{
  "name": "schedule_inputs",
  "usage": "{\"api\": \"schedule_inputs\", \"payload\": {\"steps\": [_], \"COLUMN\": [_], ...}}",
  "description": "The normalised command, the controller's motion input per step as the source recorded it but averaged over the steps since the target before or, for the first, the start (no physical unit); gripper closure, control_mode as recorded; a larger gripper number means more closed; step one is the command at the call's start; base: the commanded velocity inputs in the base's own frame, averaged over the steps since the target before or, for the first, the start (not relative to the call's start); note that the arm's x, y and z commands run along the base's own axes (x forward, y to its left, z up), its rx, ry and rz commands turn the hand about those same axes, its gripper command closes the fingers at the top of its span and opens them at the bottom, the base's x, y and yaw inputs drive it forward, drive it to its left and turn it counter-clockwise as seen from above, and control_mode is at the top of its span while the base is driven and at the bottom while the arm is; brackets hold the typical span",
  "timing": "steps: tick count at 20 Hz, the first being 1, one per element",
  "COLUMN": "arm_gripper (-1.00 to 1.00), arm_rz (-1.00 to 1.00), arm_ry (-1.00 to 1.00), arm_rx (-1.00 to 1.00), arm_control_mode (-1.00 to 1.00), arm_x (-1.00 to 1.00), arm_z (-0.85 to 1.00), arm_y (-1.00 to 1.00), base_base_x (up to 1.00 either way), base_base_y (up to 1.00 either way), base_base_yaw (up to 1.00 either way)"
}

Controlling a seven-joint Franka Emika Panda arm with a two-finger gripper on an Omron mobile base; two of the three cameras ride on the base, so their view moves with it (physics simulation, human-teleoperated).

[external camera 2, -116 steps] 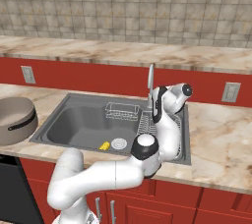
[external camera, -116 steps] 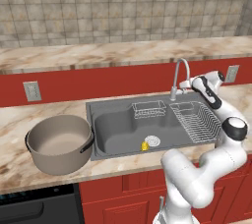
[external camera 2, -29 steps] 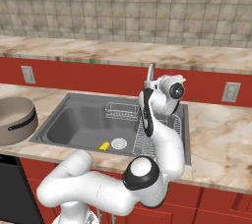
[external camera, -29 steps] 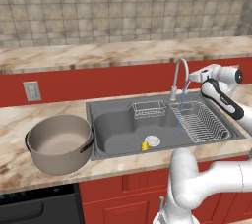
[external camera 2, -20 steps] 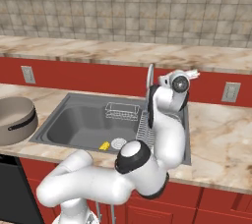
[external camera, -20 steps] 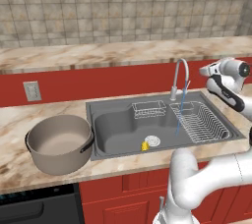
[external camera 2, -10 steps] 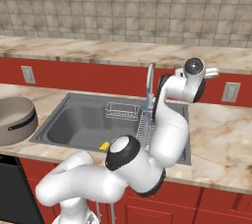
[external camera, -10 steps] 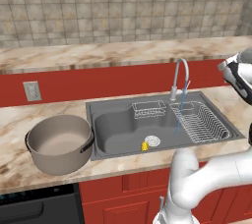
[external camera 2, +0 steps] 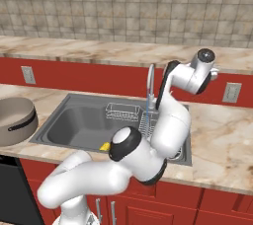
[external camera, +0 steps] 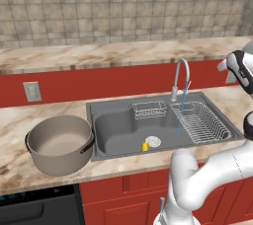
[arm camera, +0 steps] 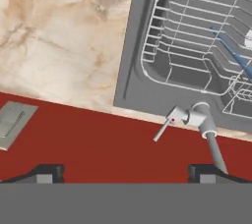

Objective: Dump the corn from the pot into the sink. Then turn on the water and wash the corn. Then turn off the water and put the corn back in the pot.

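Water runs in a thin blue stream [external camera: 181, 113] from the faucet [external camera: 181, 73] into the sink [external camera: 116, 128], where the corn [external camera: 146, 146] lies on the basin floor just beside the round drain [external camera: 153, 141]. I judge the washing step to be in hand, with shutting off the water next.

My gripper [arm camera: 125, 171] is raised above the back edge of the sink, its fingers [arm camera: 49, 171] spread wide and grasping nothing. In the hand view the faucet's lever handle [arm camera: 165, 126] sits just ahead, between the fingertips and the sink rim, angled out from the faucet base.

To do this well, I would bring the open fingers down squarely beside the lever and push it across in one steady sweep, keeping clear of the spout neck, then check that the stream has stopped before reaching for the cob. The stream appears to fall toward the wire dish rack [external camera: 200, 121] side, apart from the corn, so the cob may not be getting much water.

The pot [external camera: 59, 142] stands upright on the table left of the sink, its beige inside bare. A small wire basket [external camera: 149, 109] at the back of the basin looks to hold nothing.
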Motion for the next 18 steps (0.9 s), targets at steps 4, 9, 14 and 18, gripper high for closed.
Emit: {"api": "schedule_inputs", "payload": {"steps": [4, 9, 14, 18], "arm_gripper": [-1.00, -1.00, -1.00, -1.00], "arm_rz": [0.20, 0.05, 0.01, 0.00], "arm_ry": [0.20, 0.21, 0.06, 0.06], "arm_rx": [0.08, 0.13, 0.29, 0.29], "arm_control_mode": [-1.00, -1.00, -1.00, -1.00], "arm_x": [0.33, 0.51, 0.42, 0.42], "arm_z": [-0.19, -0.25, -0.26, -0.29], "arm_y": [0.00, 0.00, -0.14, -0.08], "base_base_x": [0.00, 0.00, 0.00, 0.00], "base_base_y": [0.00, 0.00, 0.00, 0.00], "base_base_yaw": [0.00, 0.00, 0.00, 0.00]}}
